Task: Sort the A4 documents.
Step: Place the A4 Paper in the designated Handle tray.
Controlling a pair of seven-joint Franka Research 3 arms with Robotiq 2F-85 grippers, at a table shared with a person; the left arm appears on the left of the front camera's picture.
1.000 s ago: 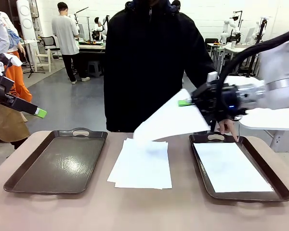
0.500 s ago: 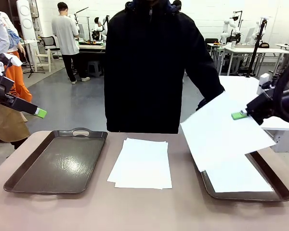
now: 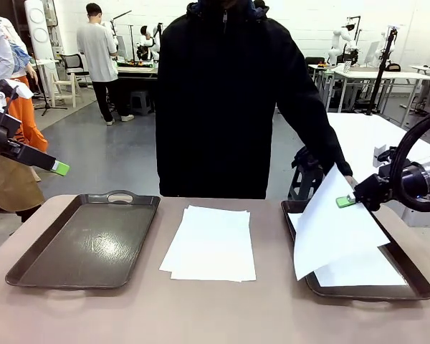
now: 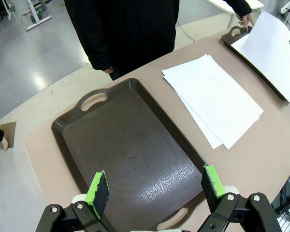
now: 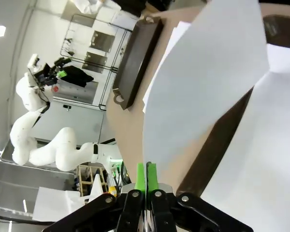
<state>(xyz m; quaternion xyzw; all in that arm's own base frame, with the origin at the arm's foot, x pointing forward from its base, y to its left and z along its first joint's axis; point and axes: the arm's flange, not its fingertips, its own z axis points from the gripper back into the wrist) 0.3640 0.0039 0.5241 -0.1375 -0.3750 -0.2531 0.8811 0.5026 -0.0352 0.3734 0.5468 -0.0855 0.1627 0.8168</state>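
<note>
Front view: right pincer (image 3: 346, 201) pinches a tilted blank white sheet (image 3: 337, 233); left pincer (image 4: 154, 187) gapes.

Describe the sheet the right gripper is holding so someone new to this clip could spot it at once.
On the table, find the dark tray on the robot's right. Over it a white A4 sheet hangs tilted, pinched at its edge by the right gripper. Unlike the sheet lying flat in that tray and the stack at mid-table, it alone slants in the air.
</note>
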